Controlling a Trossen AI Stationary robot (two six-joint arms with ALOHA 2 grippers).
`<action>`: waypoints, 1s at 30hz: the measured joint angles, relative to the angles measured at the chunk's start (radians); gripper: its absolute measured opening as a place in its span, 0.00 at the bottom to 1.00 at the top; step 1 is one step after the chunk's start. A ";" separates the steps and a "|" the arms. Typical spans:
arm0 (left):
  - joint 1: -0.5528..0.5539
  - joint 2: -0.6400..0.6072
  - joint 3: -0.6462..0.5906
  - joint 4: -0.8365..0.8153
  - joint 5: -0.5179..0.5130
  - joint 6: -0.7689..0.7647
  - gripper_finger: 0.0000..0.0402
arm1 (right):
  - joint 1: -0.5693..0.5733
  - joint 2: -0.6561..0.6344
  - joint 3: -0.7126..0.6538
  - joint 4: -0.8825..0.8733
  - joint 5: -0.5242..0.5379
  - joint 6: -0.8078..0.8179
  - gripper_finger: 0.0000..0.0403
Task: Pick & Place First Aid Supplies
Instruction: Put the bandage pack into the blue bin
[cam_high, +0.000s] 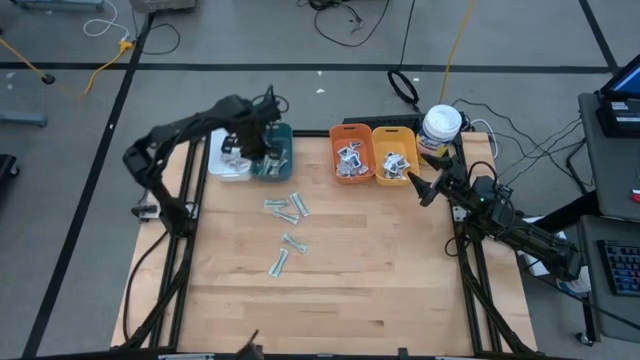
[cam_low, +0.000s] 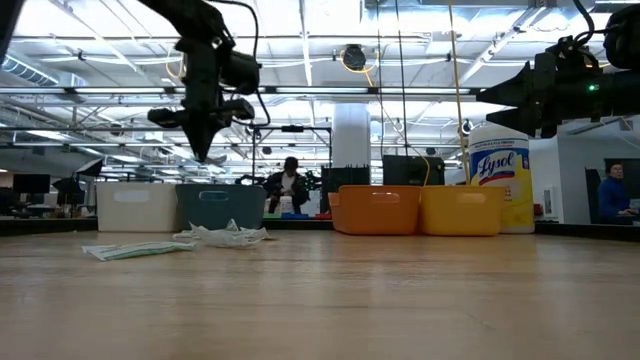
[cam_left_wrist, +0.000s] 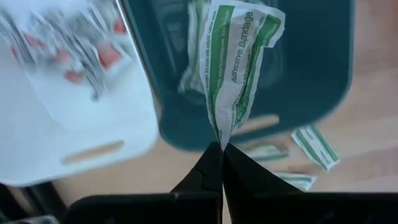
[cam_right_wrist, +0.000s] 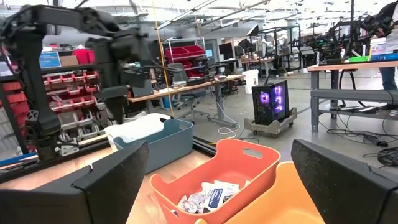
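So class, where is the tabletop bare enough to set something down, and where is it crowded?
Free: the wooden tabletop below the two orange plastic bins, and its near edge. Crowded: the far edge with bins, and the pale-green bandage strips below the teal plastic bin.

An overhead camera is looking straight down; a tabletop-level camera is looking across. Each wrist camera is peering closely past its fingers. All are sharing the teal bin (cam_high: 275, 152).
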 joint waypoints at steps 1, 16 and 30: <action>0.018 0.024 0.028 -0.013 0.000 0.022 0.00 | 0.000 0.000 0.000 0.000 0.000 0.000 0.97; 0.079 0.229 0.128 0.003 -0.019 0.113 0.00 | 0.000 0.000 0.000 0.000 0.000 0.000 0.97; 0.043 0.333 0.128 0.060 -0.039 0.098 0.10 | 0.000 0.000 0.000 0.000 0.000 0.000 0.97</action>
